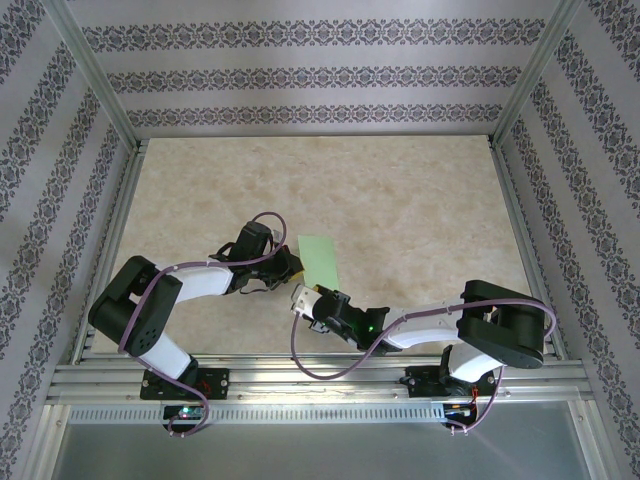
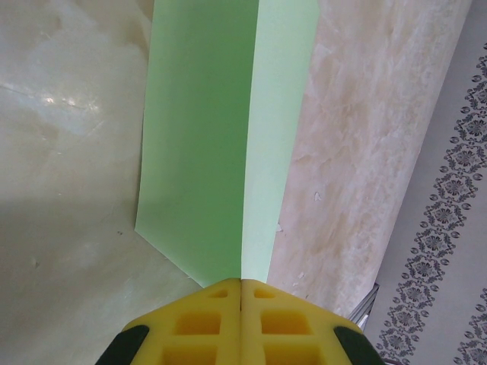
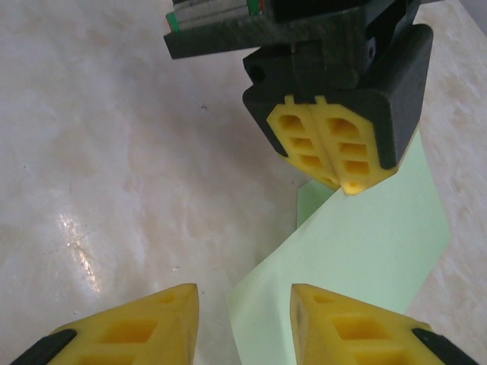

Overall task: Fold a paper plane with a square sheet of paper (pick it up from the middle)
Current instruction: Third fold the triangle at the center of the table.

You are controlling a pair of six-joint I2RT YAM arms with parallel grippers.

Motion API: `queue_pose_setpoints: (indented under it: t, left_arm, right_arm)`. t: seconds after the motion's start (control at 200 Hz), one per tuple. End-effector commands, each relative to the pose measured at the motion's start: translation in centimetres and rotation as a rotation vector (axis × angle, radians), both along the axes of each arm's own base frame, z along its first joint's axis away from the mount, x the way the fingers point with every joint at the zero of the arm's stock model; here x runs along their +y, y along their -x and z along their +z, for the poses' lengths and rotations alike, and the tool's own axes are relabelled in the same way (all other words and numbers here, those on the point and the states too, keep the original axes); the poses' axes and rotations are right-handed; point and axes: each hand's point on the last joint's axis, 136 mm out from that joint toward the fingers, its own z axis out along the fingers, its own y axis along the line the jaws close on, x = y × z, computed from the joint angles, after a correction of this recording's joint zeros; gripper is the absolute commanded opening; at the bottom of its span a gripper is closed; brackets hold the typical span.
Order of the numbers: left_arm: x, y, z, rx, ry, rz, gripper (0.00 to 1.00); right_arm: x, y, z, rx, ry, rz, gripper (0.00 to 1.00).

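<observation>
The square sheet of paper [image 1: 318, 258] is pale green and stands bent along a centre crease, its two halves sloping down to the table in the left wrist view [image 2: 205, 137]. My left gripper [image 1: 291, 264] is shut on the sheet's near end at the crease [image 2: 241, 283]. In the right wrist view the left gripper [image 3: 337, 181] pinches the sheet [image 3: 358, 251] from above. My right gripper [image 1: 300, 298] sits just in front of it, open [image 3: 245, 300], with the sheet's lower corner reaching into the gap between its fingers.
The beige marbled table [image 1: 400, 200] stretches away behind and to both sides of the paper. Aluminium frame rails [image 1: 300, 375] run along the near edge, and patterned walls close in the other sides.
</observation>
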Motion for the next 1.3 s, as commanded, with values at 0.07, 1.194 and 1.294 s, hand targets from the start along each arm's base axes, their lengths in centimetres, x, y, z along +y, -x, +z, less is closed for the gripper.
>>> queue_pose_setpoints:
  t: [0.07,1.194,1.294]
  left_arm:
    - [0.1,-0.4,0.8,-0.019,0.024,0.016,0.00]
    - [0.3,-0.1,0.8,-0.013,0.031,0.027,0.00]
    - [0.4,0.0,0.6,-0.009,0.026,0.026,0.02]
  right_arm:
    - [0.4,-0.2,0.8,0.010,-0.057,-0.039,0.31]
    - [-0.4,-0.8,0.7,0.035,-0.092,-0.088,0.00]
    - [-0.5,-0.8,0.7,0.047,-0.102,-0.091,0.00]
